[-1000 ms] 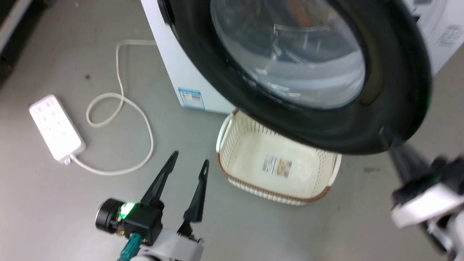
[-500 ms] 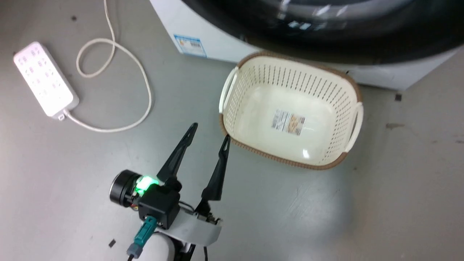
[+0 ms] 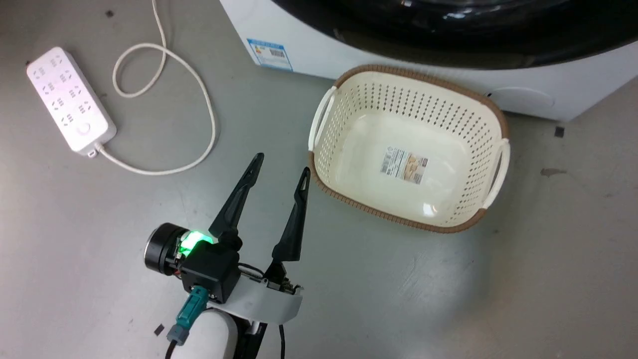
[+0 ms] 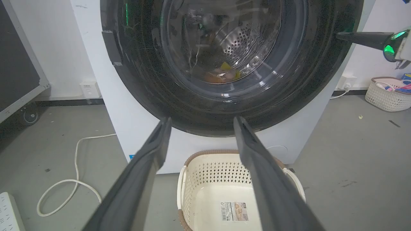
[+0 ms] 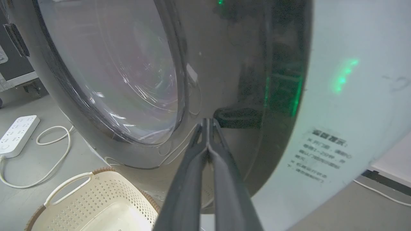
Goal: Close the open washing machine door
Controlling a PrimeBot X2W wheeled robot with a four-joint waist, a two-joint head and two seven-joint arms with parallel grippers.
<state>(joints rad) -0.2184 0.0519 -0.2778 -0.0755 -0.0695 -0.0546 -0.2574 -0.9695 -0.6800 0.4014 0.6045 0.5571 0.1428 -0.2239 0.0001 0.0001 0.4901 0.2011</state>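
The right gripper [image 5: 208,123] pressed pinched-together fingers on the washing machine door [image 5: 224,64] to shut it; the left gripper [image 3: 280,164] hung wide, empty.

Head camera sits high and faces steeply down at the floor, with the basket [image 3: 379,99] mid-frame and the washer door [image 3: 448,30] cut off at the top edge. Left wrist camera sits low and near, facing level at the door front, basket below. Right wrist camera is almost against the door's edge, looking slantwise across it. All three share the basket and power strip [image 3: 70,99].
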